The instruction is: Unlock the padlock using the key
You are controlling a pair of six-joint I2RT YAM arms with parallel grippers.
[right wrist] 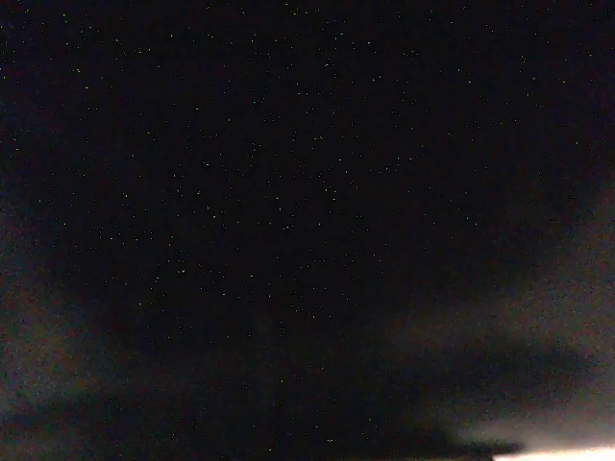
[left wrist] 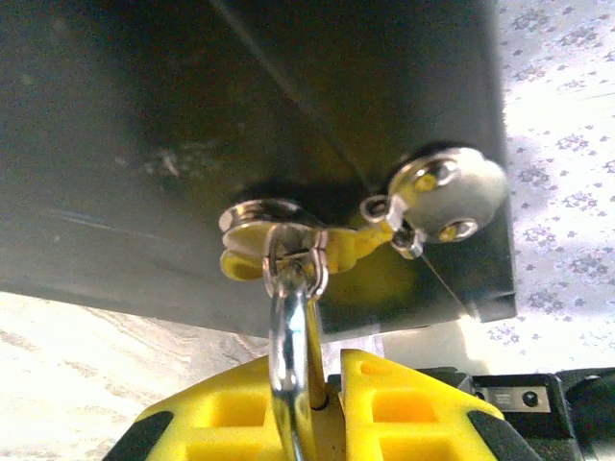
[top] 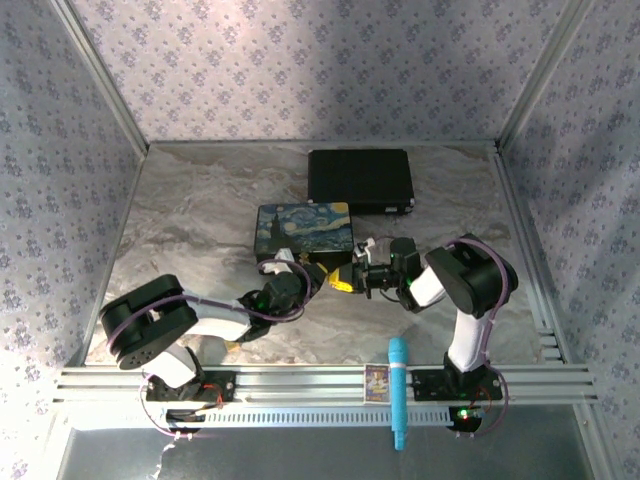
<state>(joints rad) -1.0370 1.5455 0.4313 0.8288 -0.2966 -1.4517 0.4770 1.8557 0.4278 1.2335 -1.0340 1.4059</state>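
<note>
Steadying padlock [left wrist: 286, 322] hung through hasp [left wrist: 269, 219] on painted box [top: 303, 228] front, tabletop [top: 200, 220] centre: left pincer [left wrist: 306, 384] clamped tight on it, likely bracing it for unlocking. Right pincer [top: 358, 275] just beside; opening impossible to tell.

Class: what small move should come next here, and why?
Probably ease the right claw in toward the padlock. The left claw grips it by the body, with the shackle threaded through the hasp, and the right claw sits close beside it.
</note>
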